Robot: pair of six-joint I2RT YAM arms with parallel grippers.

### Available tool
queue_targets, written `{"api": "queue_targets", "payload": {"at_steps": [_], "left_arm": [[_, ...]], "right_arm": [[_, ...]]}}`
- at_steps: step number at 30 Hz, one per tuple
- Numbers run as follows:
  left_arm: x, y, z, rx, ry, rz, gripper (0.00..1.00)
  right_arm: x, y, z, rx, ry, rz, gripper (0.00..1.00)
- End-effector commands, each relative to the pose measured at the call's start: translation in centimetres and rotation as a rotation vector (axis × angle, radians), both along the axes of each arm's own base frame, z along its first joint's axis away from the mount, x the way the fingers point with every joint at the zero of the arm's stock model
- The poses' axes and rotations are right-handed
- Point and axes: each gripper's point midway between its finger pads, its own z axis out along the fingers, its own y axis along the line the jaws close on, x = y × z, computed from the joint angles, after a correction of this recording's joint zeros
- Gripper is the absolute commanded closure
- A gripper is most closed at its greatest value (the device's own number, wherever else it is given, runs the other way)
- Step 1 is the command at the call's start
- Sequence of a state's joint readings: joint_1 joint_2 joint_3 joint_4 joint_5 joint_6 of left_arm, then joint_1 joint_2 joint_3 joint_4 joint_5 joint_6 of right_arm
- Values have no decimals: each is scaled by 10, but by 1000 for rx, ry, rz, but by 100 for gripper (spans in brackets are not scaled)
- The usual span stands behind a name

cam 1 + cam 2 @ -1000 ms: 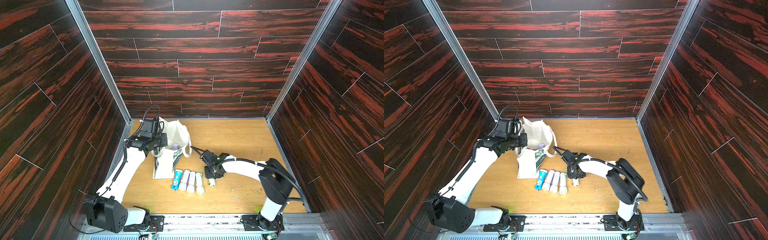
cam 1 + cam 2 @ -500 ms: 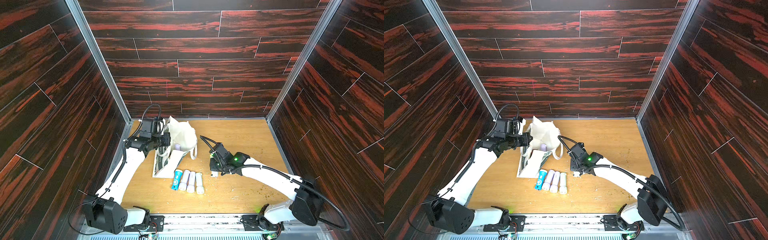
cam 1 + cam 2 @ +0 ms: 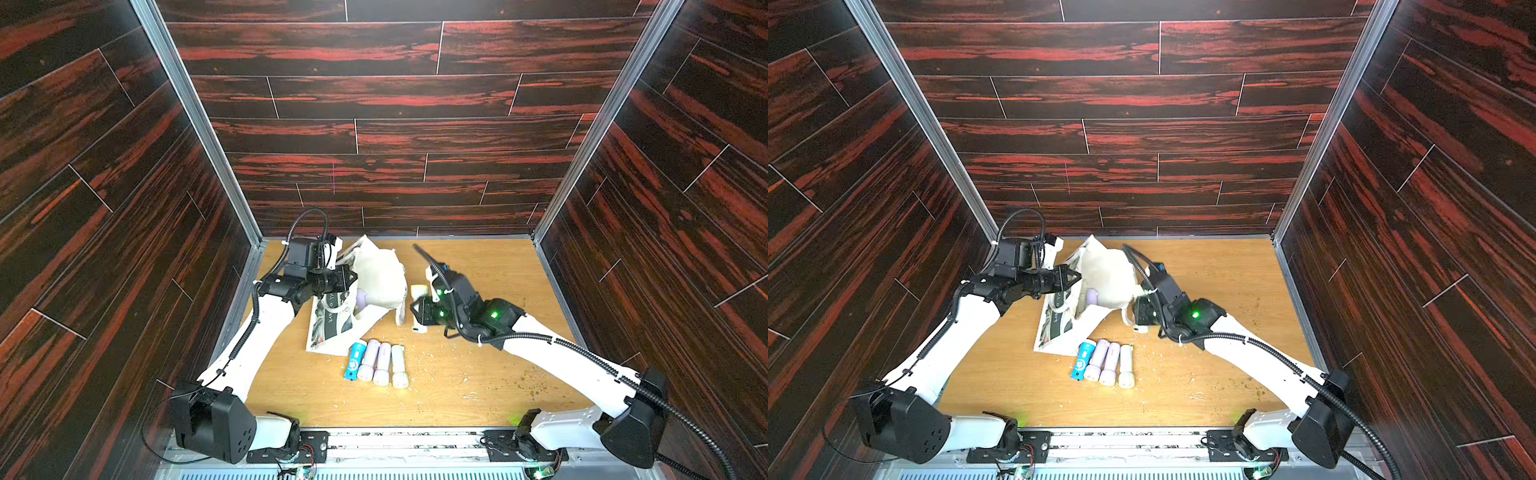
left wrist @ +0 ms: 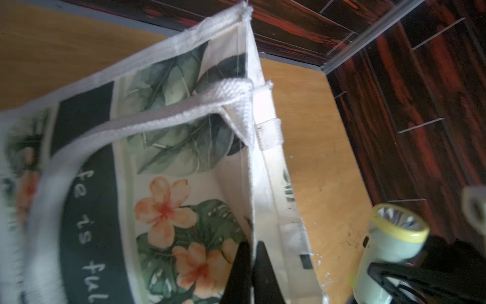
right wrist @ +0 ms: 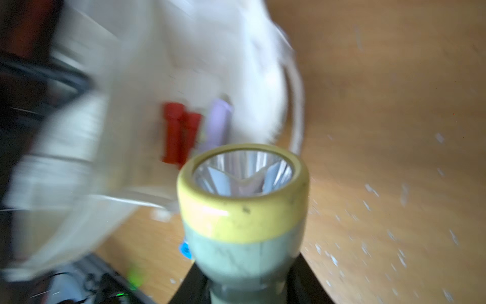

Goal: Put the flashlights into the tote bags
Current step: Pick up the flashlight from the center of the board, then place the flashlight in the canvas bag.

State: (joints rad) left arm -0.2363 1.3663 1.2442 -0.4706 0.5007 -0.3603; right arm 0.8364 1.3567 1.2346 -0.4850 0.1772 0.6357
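The flashlight [image 5: 243, 210] now being moved, pale green with a yellow head ring, is clamped by its body in the right gripper [image 3: 419, 309], whose fingers are closed around it. It hangs above the wooden table [image 3: 478, 374] just beside the tote bag [image 3: 378, 274], head toward the bag's mouth. Inside that mouth the right wrist view shows two red flashlights [image 5: 181, 131] and a lilac one [image 5: 218, 123]. The left gripper [image 4: 249, 271] is pinched tight on the bag's rim [image 4: 252, 184], lifting it so the opening gapes toward the right arm. Four more flashlights, a blue one [image 3: 355, 359] among them, lie side by side on the table near the bag's lower edge. The step looks like delivery. Next the right arm should carry its flashlight past the rim and the loop handle [image 4: 147, 119], letting go only once inside.
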Motion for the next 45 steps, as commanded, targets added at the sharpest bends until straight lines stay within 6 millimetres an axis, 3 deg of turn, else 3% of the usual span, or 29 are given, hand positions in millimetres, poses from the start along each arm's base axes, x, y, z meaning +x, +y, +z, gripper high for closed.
{"api": "queue_targets", "payload": {"at_steps": [1,6,19,29,45], "left_arm": [[-8,-17,16,-73,-38,-82,100],[-12,-21,14,-92,-33,-112,100],[-13,-27,18,-142,-29,-128,100],[-11,-34,17,-215,13,-130,100],[-10,-34,13,-206,28,-136,100]], "right_arm": [[11,22,22,88,-37,114,100],[27,41,27,90,-35,209,100],[65,73,-13,32,17,242,100],[75,93,-55,31,93,262,100],[76,121,-112,11,206,287,100]]}}
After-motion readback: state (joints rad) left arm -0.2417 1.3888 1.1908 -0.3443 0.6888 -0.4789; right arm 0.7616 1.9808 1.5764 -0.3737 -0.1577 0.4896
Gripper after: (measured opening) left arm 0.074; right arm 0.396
